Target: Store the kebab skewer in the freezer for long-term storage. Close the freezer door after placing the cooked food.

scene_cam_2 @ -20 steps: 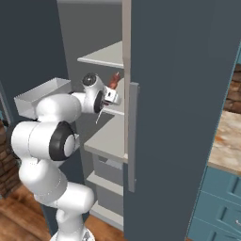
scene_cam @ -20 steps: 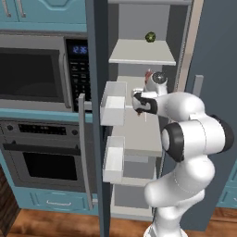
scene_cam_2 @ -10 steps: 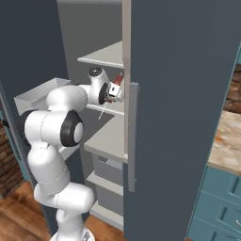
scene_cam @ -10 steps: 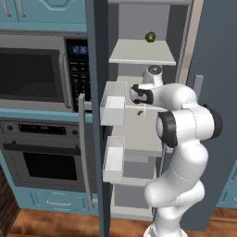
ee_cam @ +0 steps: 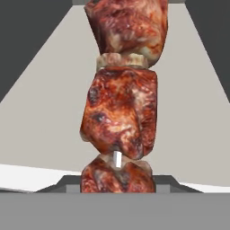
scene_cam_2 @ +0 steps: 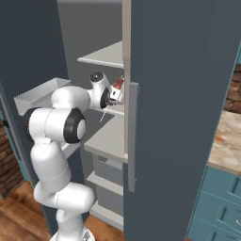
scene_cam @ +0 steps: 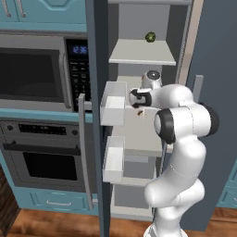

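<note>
My gripper point(scene_cam: 138, 105) is inside the open freezer, just above its pale middle shelf point(scene_cam: 139, 135), and is shut on the kebab skewer. A brown bit of the kebab skewer point(scene_cam: 140, 112) peeks out below the hand. From the right, the gripper point(scene_cam_2: 114, 92) holds the skewer's red meat point(scene_cam_2: 117, 84) towards the back of the compartment. The hand view looks straight along the kebab skewer point(ee_cam: 119, 112), with glossy reddish-brown chunks on a pale stick over the shelf point(ee_cam: 188, 112). The freezer door point(scene_cam: 95, 125) stands wide open on the left, and its white bins point(scene_cam: 112, 104) face the arm.
A small round green item point(scene_cam: 150, 37) sits on the upper shelf. The microwave point(scene_cam: 32, 74) and oven point(scene_cam: 41, 157) lie left of the open door. The fridge's other door point(scene_cam_2: 183, 117), with its grey handle point(scene_cam_2: 132, 136), stands shut close to the arm's right.
The arm has stretched out further and the hand has moved slightly left and deeper over the middle shelf. The skewer stays in the grip.
</note>
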